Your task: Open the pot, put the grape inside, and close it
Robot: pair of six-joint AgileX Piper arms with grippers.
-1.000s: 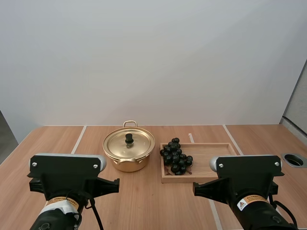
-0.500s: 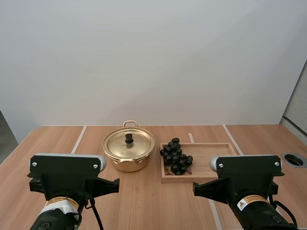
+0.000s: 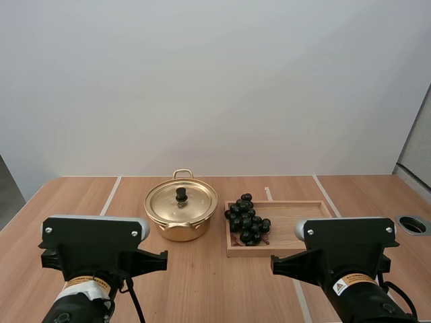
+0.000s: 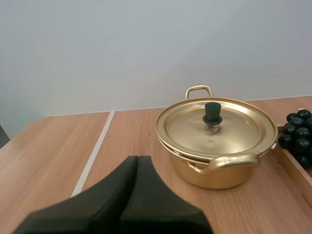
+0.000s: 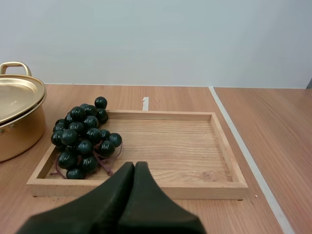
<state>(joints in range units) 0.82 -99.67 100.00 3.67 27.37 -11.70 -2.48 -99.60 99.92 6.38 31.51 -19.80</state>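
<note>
A gold pot [image 3: 180, 214] [image 4: 217, 146] stands mid-table with its lid [image 3: 181, 200] [image 4: 216, 126] on, a black knob [image 4: 212, 112] at the lid's centre. To its right a bunch of dark grapes [image 3: 246, 220] [image 5: 84, 138] lies in the left end of a wooden tray [image 3: 296, 215] [image 5: 170, 146]. My left gripper [image 4: 137, 163] is shut on nothing, its fingers together as one dark wedge, short of the pot. My right gripper [image 5: 134, 168] is likewise shut and bare, just before the tray's near rim.
Pale tape lines [image 3: 110, 196] [image 3: 326, 196] run across the wooden table. A round grommet hole [image 3: 413, 224] sits at the far right edge. Both arm bases [image 3: 94, 259] [image 3: 347, 259] stand at the table's near side.
</note>
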